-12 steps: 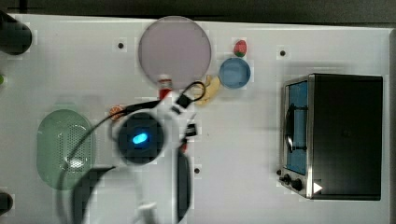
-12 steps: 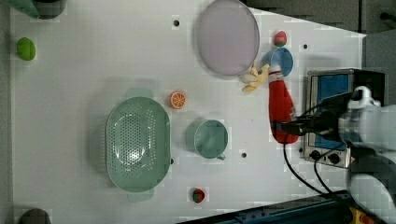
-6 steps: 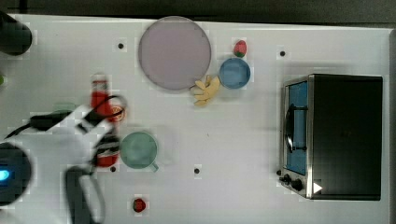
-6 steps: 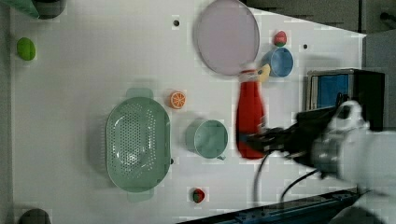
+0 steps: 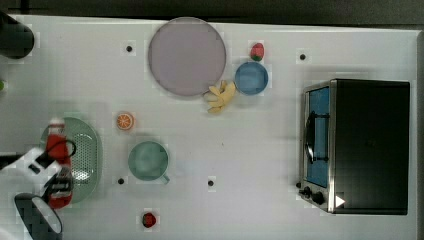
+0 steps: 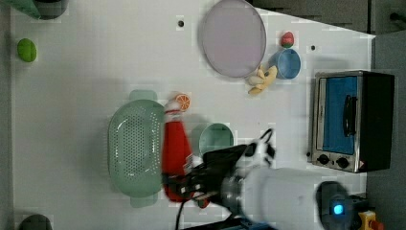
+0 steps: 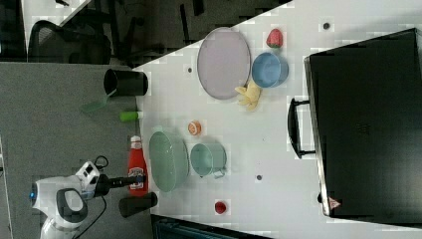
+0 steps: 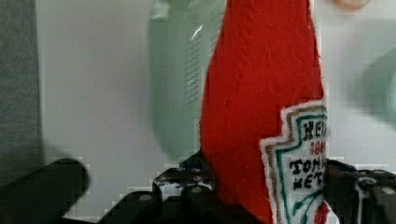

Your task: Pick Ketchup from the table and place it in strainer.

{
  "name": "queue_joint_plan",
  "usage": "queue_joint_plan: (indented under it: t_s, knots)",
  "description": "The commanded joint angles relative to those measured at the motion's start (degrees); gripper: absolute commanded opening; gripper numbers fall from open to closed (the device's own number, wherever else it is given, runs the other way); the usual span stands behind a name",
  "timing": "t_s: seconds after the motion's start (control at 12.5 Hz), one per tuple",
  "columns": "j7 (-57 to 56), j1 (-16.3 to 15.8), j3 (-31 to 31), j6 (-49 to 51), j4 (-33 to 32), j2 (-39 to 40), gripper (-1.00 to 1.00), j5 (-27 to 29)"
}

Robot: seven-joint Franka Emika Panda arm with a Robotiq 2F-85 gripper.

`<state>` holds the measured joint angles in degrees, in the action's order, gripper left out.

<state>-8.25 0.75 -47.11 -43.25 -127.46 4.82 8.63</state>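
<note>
The tool (image 6: pixel 184 179) was closed on the lower body of the Ketchup (image 6: pixel 174 146), 1 finger on each side of the label, as the wrist view showed. The bottle was held in the air, above the strainer (image 6: pixel 134 143) or just at its rim; the top view put it over the strainer's left part, while the left view put it along the edge nearest the teal cup (image 6: pixel 215 138). Its long axis ran along the long side of the oval strainer, and the white cap pointed away from the tool, toward the orange slice (image 6: pixel 182 101). In my judgement, the risk was a release too close to the rim: the long soft bottle could land across the edge and tip out onto the bench (image 6: pixel 86 72), or slip from the tool.
</note>
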Motion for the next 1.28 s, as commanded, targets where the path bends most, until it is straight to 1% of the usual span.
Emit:
queue_joint_plan:
  t_s: [0.08, 0.24, 0.32, 0.56, 0.72, 0.88, 1.04, 1.28]
  knots:
    - [11.6, 0.9, 0.7, -5.1, 1.1, 3.9, 0.29, -3.5]
    - [11.8, 0.7, 0.9, -8.4, 1.0, 8.4, 0.29, -7.4]
    - [12.0, 0.7, 1.1, -9.9, 1.0, 10.7, 0.37, -8.5]
    - [12.8, 0.4, 1.2, -12.8, 1.0, 16.4, 0.98, -9.0]
    - [12.8, 0.3, 1.2, -14.3, 1.0, 17.3, 1.0, -9.0]
    - [13.6, 0.9, 1.2, -14.0, 1.2, 15.1, 1.0, -8.9]
    - [14.0, 2.8, 1.2, -13.7, 1.2, 11.3, 1.0, -8.3]
    - [14.0, 7.4, 1.7, -10.6, 1.5, 4.1, 1.0, -7.6]
